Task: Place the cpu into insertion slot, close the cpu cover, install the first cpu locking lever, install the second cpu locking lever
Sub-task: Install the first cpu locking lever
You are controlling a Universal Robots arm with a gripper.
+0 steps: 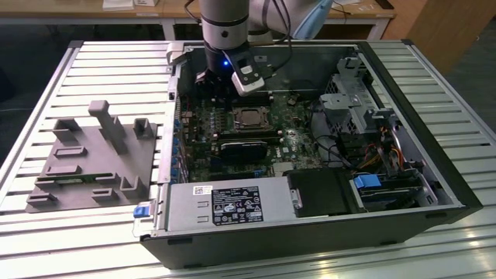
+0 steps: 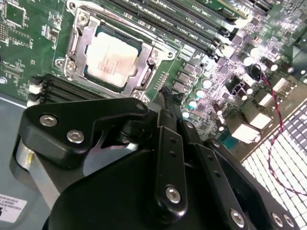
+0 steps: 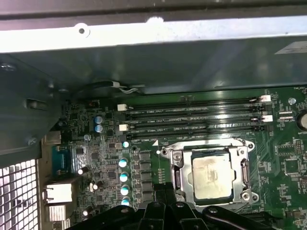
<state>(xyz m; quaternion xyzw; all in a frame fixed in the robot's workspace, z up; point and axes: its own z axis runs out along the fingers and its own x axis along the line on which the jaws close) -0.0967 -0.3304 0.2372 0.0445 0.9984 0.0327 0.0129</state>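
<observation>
The cpu (image 1: 250, 118) (image 2: 112, 57) (image 3: 212, 178) lies flat in the insertion slot (image 1: 250, 110) (image 2: 144, 79) (image 3: 244, 170) on the green motherboard, its pale metal top facing up. The cpu cover (image 2: 76, 45) (image 3: 178, 165), a silver frame, lies down around the chip, which shows through its window. A thin lever rod (image 3: 206, 141) runs along one side of the frame. My gripper (image 1: 211, 81) (image 2: 165, 93) (image 3: 162, 194) hangs over the board beside the socket, toward the case's rear wall. Its black fingers (image 2: 169, 143) are shut together and hold nothing.
Long black memory slots (image 3: 192, 117) lie next to the socket. A silver power supply (image 1: 225, 203) fills the case's near side, and a drive cage (image 1: 356, 104) with cables stands at the exterior view's right. A grey fixture (image 1: 93, 157) sits on the slatted table (image 1: 62, 244), left of the case.
</observation>
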